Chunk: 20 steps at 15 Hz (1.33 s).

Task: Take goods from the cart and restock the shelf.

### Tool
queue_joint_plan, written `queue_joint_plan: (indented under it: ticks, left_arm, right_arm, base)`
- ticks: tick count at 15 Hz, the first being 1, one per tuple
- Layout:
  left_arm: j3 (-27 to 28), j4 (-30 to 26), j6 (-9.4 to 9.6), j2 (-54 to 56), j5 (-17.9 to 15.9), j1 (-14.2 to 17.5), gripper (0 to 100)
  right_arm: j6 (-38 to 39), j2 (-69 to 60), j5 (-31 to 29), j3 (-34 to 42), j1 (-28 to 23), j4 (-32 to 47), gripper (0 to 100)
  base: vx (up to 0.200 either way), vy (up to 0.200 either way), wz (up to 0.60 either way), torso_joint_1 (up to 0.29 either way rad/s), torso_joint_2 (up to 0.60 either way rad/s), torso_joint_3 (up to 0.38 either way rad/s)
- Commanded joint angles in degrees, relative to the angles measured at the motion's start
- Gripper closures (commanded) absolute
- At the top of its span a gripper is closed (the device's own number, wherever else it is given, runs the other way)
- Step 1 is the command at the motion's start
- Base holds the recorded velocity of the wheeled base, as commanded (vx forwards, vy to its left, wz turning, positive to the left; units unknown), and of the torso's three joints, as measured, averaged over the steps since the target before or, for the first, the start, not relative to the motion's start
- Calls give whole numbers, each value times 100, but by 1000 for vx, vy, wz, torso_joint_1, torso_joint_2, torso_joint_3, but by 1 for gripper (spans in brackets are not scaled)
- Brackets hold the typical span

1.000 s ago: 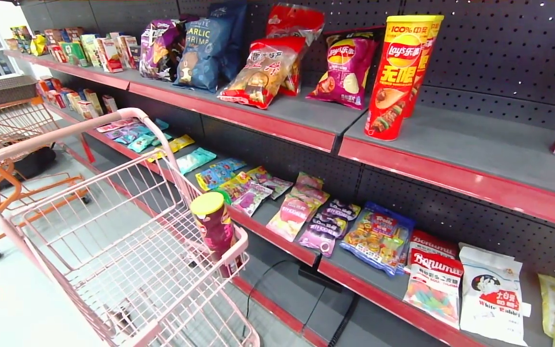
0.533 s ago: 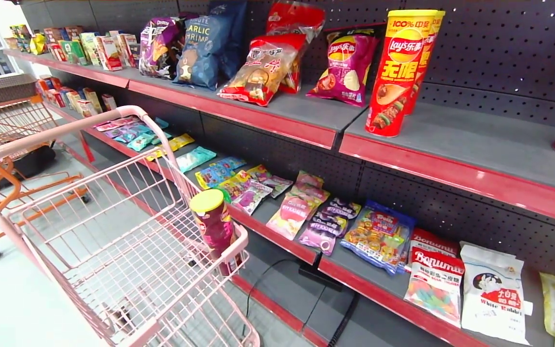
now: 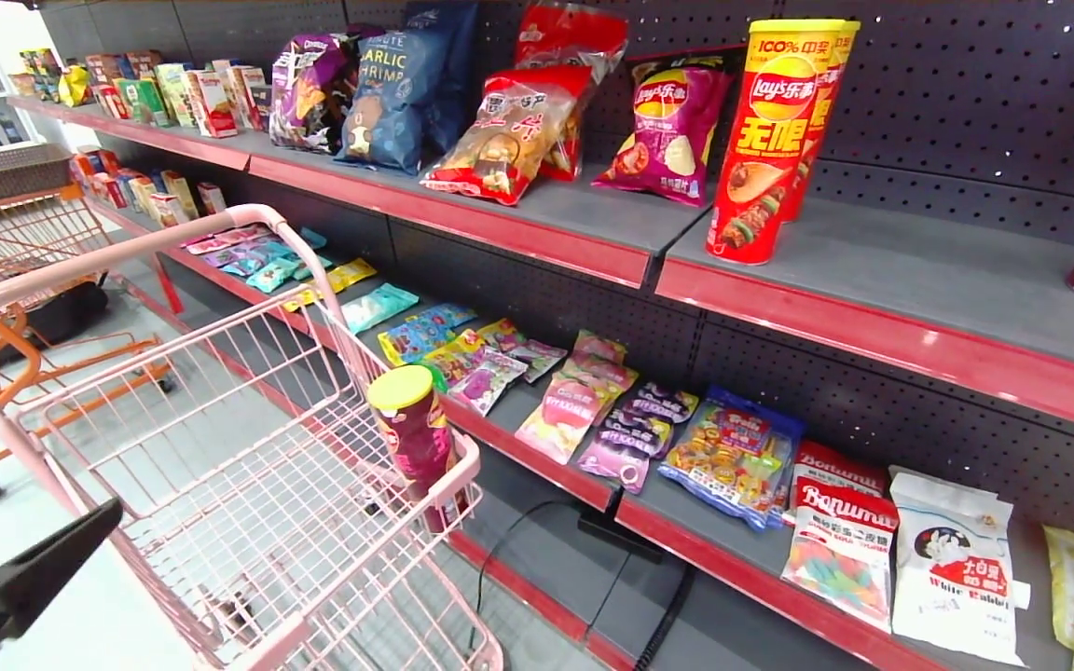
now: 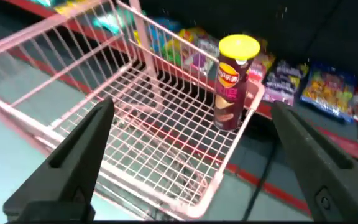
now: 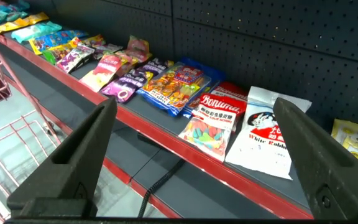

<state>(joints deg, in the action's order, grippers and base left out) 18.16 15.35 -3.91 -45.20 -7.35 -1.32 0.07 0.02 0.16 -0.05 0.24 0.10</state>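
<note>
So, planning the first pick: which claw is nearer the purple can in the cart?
Left. The left claw is open by the cart, facing the can; the right claw is open over the shelf's candy bags, far from it.

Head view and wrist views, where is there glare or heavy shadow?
Head view: light streaks on the glossy red edge of the upper shelf and on the clear red snack bag. Left wrist view: the purple can's yellow lid glares. Right wrist view: shadow under the lower shelf.

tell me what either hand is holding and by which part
Nothing is held: the left hand and right hand are open; the purple yellow-lidded can stands untouched in the pink wire cart.
</note>
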Motion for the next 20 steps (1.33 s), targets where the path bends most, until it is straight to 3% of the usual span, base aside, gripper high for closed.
queue_joint_plan:
  ticks: [1,2,4,7,9,13,17,20]
  left_arm:
    - [47,1664,163,-2880,-812,149,0]
    - [56,2095,488,-3364,-1199,167,0]
    - [82,2438,769,-3944,-1902,228,0]
    - [442,2552,1138,-4638,-2403,246,0]
    - [715,2552,1428,-4981,-2543,246,0]
    - [1260,2596,1481,-5534,-2640,105,0]
    - [1506,3308,1464,-6273,-2657,-264,0]
    - [1638,3413,1455,-6519,-2631,-466,0]
  right_arm:
    - [1,-2,2,-4,2,-1,0]
    - [1,-2,2,5,2,-1,0]
    - [-7,-2,2,-4,2,-1,0]
    - [-25,-2,11,-4,2,8,0]
    - [-25,-2,11,-4,2,-1,0]
    - [-25,-2,11,-4,2,-1,0]
    - [-34,6,11,-4,2,8,0]
    - [-34,-2,11,5,2,8,0]
  base:
    - [0,0,0,0,0,0]
    - [0,0,0,0,0,0]
    - [0,0,0,0,0,0]
    - [0,0,0,0,0,0]
    - [0,0,0,0,0,0]
    - [0,0,0,0,0,0]
    - [0,0,0,0,0,0]
    - [0,0,0,0,0,0]
